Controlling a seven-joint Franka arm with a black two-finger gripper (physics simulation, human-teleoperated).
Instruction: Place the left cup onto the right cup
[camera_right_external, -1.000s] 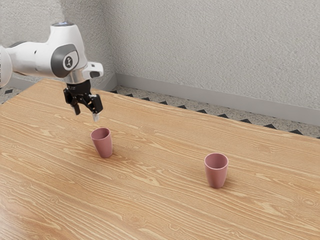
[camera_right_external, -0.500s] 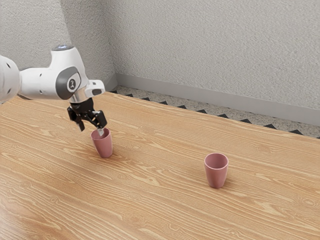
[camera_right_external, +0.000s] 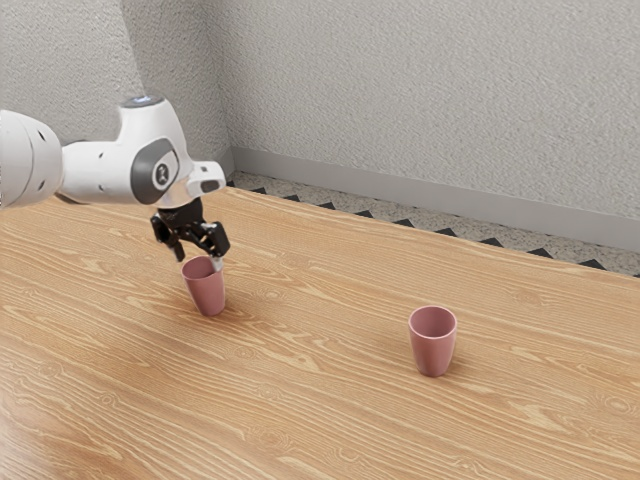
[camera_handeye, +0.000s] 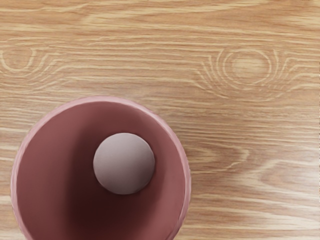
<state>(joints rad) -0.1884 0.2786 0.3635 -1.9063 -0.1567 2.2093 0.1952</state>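
Observation:
Two pink cups stand upright on the wooden table (camera_right_external: 330, 420). The left cup (camera_right_external: 206, 290) is toward the exterior view's left, and the right cup (camera_right_external: 432, 342) stands apart from it toward the exterior view's right. My black gripper (camera_right_external: 200, 257) hangs right over the left cup's rim, open, its fingertips down at rim level. I cannot tell whether a finger touches the rim. In the wrist view I look straight down into the left cup (camera_handeye: 55, 190), which lies just under my hand with its pale bottom showing.
A grey textured wall (camera_right_external: 420, 90) with a baseboard runs behind the table. Patterned floor (camera_right_external: 480, 228) shows beyond the table's far edge. Bare wood lies between the two cups.
My arm has come down and moved toward the exterior view's right, from above and behind the left cup to right at its rim. Neither cup has moved.

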